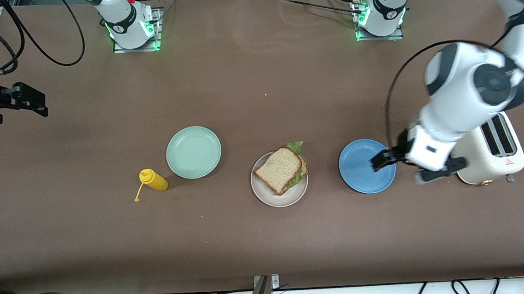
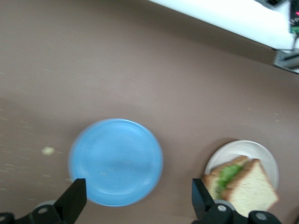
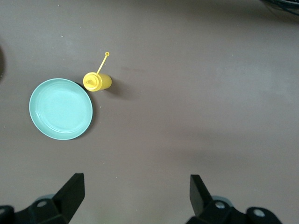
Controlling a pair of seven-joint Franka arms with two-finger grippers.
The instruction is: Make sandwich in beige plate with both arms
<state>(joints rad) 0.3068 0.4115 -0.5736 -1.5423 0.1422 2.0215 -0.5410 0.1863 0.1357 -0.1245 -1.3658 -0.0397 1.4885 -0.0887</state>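
Already I read the stacking as finished: the sandwich (image 1: 282,169) sits assembled on the beige plate (image 1: 270,201), bread on top and a frill of green lettuce poking out at the edge farther from the front camera, and I take that plate as my landmark. Toward the left arm's end of the surface from it lies the blue plate (image 1: 361,177), bare, and the left gripper (image 1: 379,161) hangs over that blue plate with its jaws spread wide and nothing between them; the left wrist view confirms two parted fingers framing the blue plate and the sandwich off to one side. Past the blue plate, farther toward the same end, stands the cream toaster (image 1: 493,158). Toward the right arm's end from the beige plate are the pale green plate (image 1: 193,152) and, just beside it, the yellow squeeze bottle (image 1: 154,180). The right gripper (image 1: 26,101) waits well away over that end, jaws released and empty in its wrist view. My judgement is that what remains is retreat: I would lift the left arm clear without brushing the blue plate or toaster, and leave the stack untouched.
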